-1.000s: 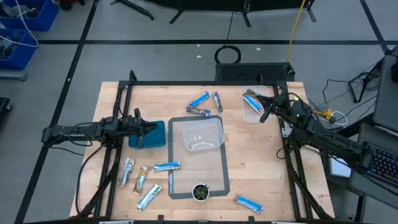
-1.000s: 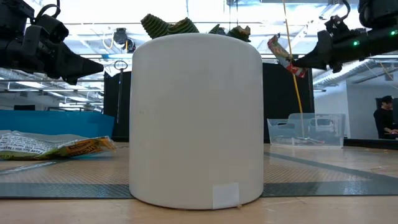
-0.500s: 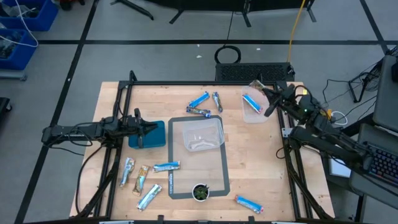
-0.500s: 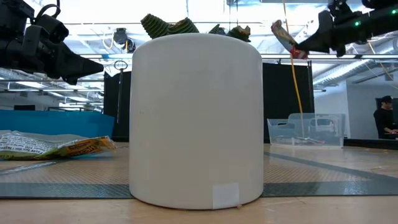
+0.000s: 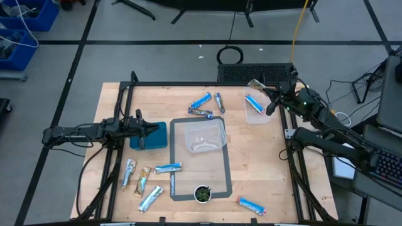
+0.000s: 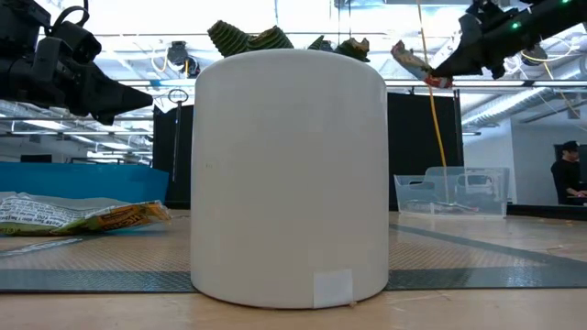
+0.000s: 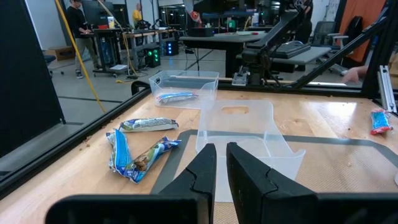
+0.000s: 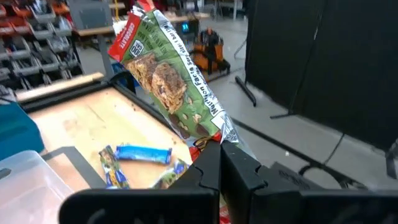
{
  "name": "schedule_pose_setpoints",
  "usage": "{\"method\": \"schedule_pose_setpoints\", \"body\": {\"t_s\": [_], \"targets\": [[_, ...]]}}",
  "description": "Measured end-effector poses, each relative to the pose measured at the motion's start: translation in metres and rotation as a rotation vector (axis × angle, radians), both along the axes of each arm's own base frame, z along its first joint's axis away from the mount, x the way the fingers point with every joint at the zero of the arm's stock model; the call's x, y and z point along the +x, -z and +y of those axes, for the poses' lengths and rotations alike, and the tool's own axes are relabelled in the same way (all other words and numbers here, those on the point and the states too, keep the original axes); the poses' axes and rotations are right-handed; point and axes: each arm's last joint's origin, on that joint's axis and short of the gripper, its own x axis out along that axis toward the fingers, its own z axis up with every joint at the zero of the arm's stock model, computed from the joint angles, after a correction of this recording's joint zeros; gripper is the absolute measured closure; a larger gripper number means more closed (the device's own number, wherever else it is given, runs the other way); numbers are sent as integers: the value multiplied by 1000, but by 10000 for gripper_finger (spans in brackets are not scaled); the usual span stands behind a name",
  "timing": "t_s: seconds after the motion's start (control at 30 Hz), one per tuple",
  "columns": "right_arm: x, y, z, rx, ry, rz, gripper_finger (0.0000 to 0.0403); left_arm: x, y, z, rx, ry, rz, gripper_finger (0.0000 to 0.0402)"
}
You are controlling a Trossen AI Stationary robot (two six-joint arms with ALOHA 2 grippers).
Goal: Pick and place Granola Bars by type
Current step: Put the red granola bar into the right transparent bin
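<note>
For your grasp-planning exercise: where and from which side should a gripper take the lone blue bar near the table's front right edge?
Grip the blue bar across its narrow middle, coming straight down from above. It lies flat on bare table, long and slim, with nothing close beside it, so fingers should straddle its short width.

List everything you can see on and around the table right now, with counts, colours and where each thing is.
Granola bars on table: nine; four front-left, three at the back, one front-right, one blue in the small bin.
Held granola bar: one, green and red wrapper, lifted over the back-right corner.
Large clear bin: one, on the mat, centre.
Small clear bin: one, back-right.
Blue bin: one, left.
Grey mat: one, centre.
Small plant: one, green, front edge of mat.
Left gripper: over the blue bin, fingers slightly open.
Right gripper: raised, fingers shut on the held bar.
</note>
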Motion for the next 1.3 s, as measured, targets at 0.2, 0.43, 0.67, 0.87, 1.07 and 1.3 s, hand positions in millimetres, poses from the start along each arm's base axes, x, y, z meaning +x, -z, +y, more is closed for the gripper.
{"method": "schedule_pose_setpoints", "body": {"t_s": [0.2, 0.43, 0.67, 0.87, 1.07, 1.3], "targets": [[5, 14, -13, 107, 58, 116, 403, 0, 0, 0, 0, 0, 0, 360], [9, 30, -27, 213, 114, 222, 403, 0, 0, 0, 0, 0, 0, 360], [11, 45, -33, 319, 142, 315, 403, 0, 0, 0, 0, 0, 0, 360], [14, 56, -35, 403, 156, 376, 403, 0, 0, 0, 0, 0, 0, 360], [14, 64, -36, 475, 170, 429, 403, 0, 0, 0, 0, 1, 0, 360], [17, 70, -39, 500, 179, 455, 403, 0, 0, 0, 0, 1, 0, 360]]}}
